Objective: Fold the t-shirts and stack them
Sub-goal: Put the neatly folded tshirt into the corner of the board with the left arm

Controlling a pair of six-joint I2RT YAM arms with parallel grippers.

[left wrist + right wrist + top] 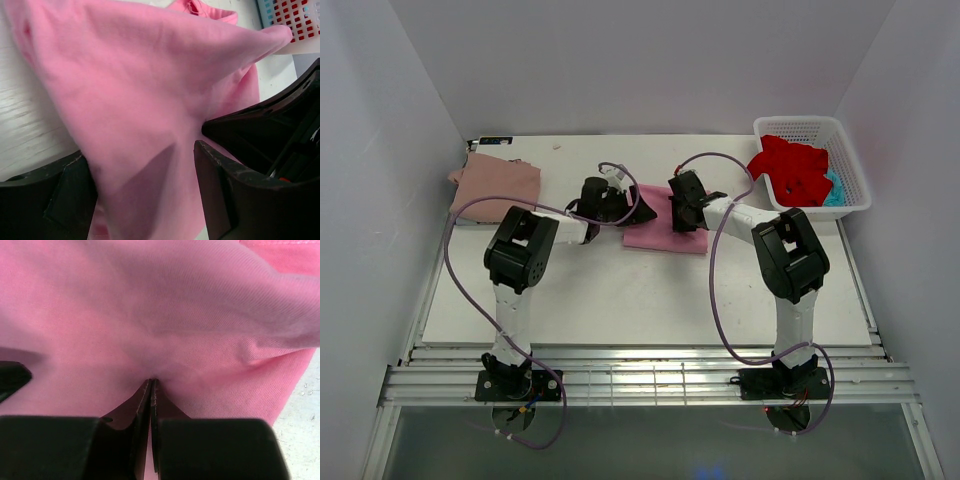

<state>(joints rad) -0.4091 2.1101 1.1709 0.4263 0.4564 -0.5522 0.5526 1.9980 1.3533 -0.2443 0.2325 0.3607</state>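
Pink t-shirt [652, 237], folded, clamped in right jaws; left jaws apart astride it.

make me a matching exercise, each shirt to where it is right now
Things:
1. bright pink t-shirt
2. dusty rose t-shirt
3. red t-shirt
4. teal t-shirt

Places:
a. far-left corner of the table
b. in the basket, mostly hidden under another shirt
c. heaped on top in the basket
d. middle of the table

Pairs: 1-d, 2-a, 3-c, 4-b
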